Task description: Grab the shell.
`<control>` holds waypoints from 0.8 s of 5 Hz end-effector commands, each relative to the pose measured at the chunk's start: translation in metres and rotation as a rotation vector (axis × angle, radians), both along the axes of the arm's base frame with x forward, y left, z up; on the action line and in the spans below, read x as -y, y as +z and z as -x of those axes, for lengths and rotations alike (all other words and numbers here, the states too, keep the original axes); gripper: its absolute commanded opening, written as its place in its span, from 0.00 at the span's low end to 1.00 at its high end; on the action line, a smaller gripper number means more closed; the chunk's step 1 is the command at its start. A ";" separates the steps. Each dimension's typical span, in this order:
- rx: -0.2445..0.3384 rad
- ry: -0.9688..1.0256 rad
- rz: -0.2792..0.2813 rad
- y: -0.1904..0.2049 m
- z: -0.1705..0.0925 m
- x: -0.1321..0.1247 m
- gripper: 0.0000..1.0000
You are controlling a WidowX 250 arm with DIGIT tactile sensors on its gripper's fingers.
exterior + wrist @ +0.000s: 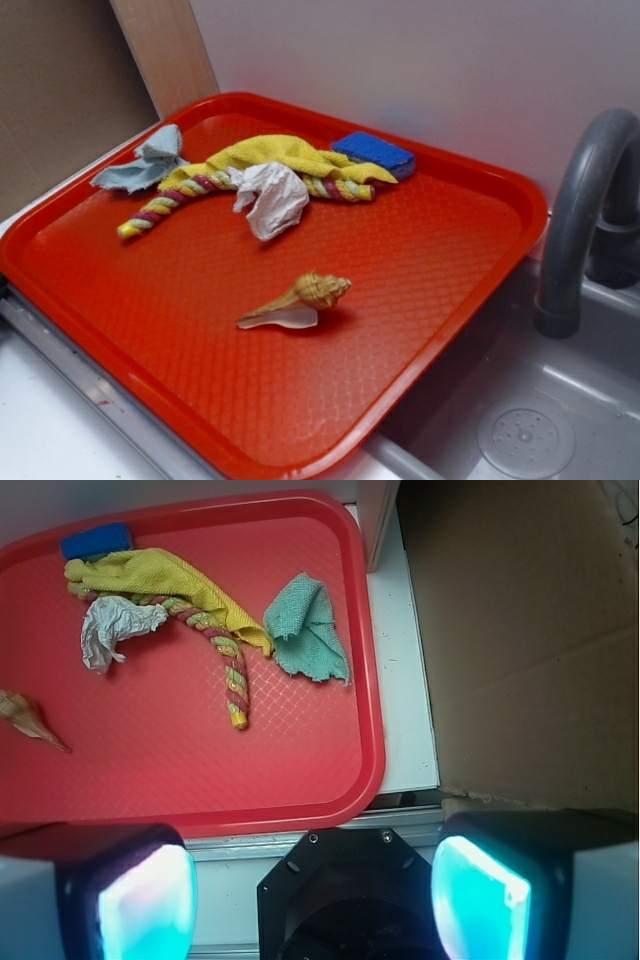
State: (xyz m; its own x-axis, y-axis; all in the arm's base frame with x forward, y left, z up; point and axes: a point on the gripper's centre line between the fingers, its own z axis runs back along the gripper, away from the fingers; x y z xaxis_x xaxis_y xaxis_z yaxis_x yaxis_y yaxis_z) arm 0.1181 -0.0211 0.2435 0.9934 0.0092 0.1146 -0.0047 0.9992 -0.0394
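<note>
Lying alone on the near middle of the red tray [470,260]: the shell [300,301], tan ribbed whorl to one side, pointed tail to the other, pale lip down on the textured surface. Seen from the wrist camera at the far left edge of view, well ahead of and to the left of the gripper [314,895], only the tail and part of the whorl showing. Spread wide and holding nothing, the two fingers [145,900] glowing cyan on their inner pads, set at the bottom corners of the wrist view, short of the tray's near rim and touching none of the objects. Farther ahead of the gripper, a loose cluster: crumpled white paper wad [270,198], overlapping a twisted rope [180,195] of red, yellow and green strands, with a yellow cloth [285,155] draped over the rope's far end. Beyond that, against the tray's far rim, a blue sponge [374,153]. Straight ahead of the gripper, beside the rope's free end, a rumpled teal cloth [145,165]. Beside the tray in the exterior view, a grey sink [530,430] with a curved faucet [580,220].
</note>
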 end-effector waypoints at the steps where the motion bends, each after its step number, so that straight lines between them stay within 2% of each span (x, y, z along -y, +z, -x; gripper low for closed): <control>1: 0.000 0.000 0.000 0.000 0.000 0.000 1.00; 2: 0.058 -0.249 -0.027 0.007 -0.025 0.050 1.00; 3: 0.106 -0.498 -0.096 0.005 -0.031 0.096 1.00; 4: 0.240 -0.742 -0.015 0.000 -0.030 0.135 1.00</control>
